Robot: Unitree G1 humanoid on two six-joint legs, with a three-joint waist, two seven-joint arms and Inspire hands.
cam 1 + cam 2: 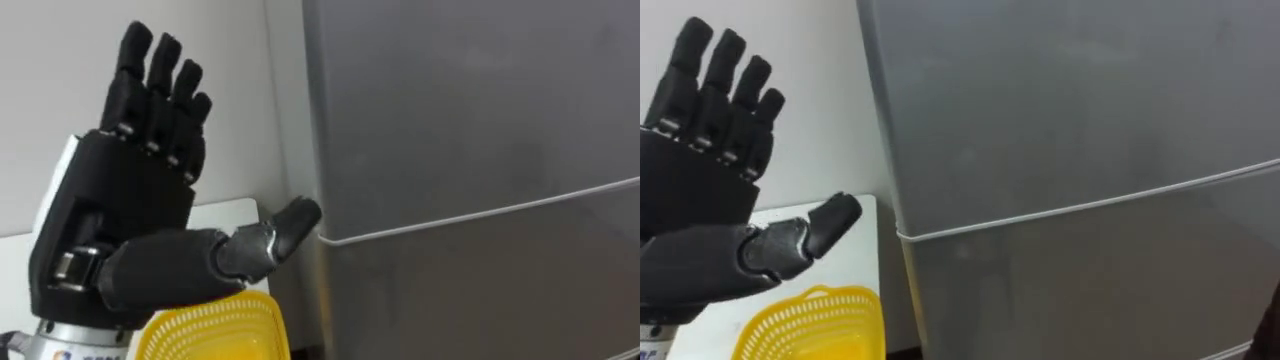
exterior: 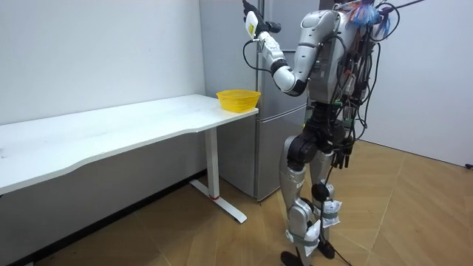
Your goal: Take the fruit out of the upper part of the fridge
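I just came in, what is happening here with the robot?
The robot stands facing a grey fridge, and all three of its doors are shut. Its left hand is raised and open, thumb near the fridge's left edge at the seam between the upper two doors. A yellow basket sits on the white table beside the fridge.

The fridge (image 1: 470,150) is a tall grey cabinet with a smooth, dull front. It stands upright against the wall, just beside the end of the white table (image 1: 225,212). A thin pale seam (image 1: 480,213) (rising slightly to the right in the eye views) divides the upper door (image 1: 470,90) from the middle door (image 1: 480,300). All three doors are shut and sit flush.
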